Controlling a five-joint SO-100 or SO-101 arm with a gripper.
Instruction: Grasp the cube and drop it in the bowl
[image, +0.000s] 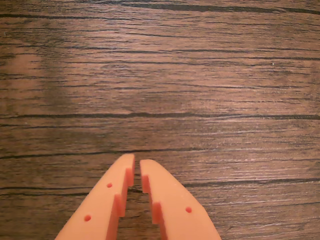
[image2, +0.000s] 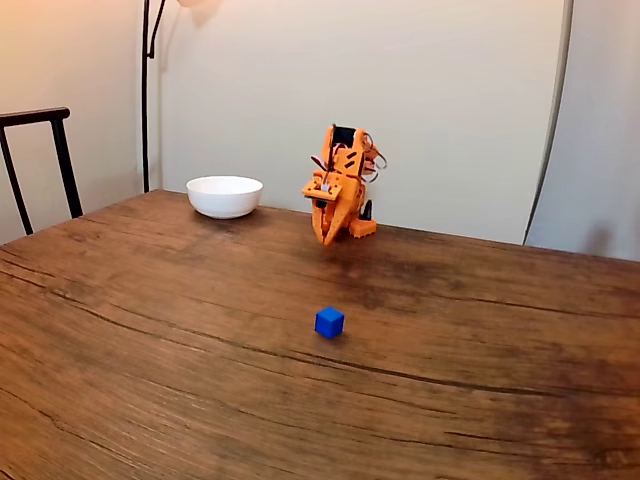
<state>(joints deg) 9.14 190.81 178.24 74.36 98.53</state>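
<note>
In the fixed view a tiny bright-blue cube (image2: 329, 322) sits alone on the wooden table (image2: 150, 340), near its middle. The white bowl (image2: 225, 195) stands at the table's far edge, left of the orange arm (image2: 342, 180). The arm is folded up at the back, and its gripper (image2: 328, 238) points down just above the tabletop, well behind the cube and right of the bowl. In the wrist view the two orange fingers (image: 112, 192) rise from the bottom edge, and the gripper (image: 137, 162) is shut, tips almost touching, with nothing between them over bare wood.
A dark chair (image2: 40, 160) stands off the table's left end and a lamp pole (image2: 146, 90) rises behind the bowl. A pale wall runs close behind the arm.
</note>
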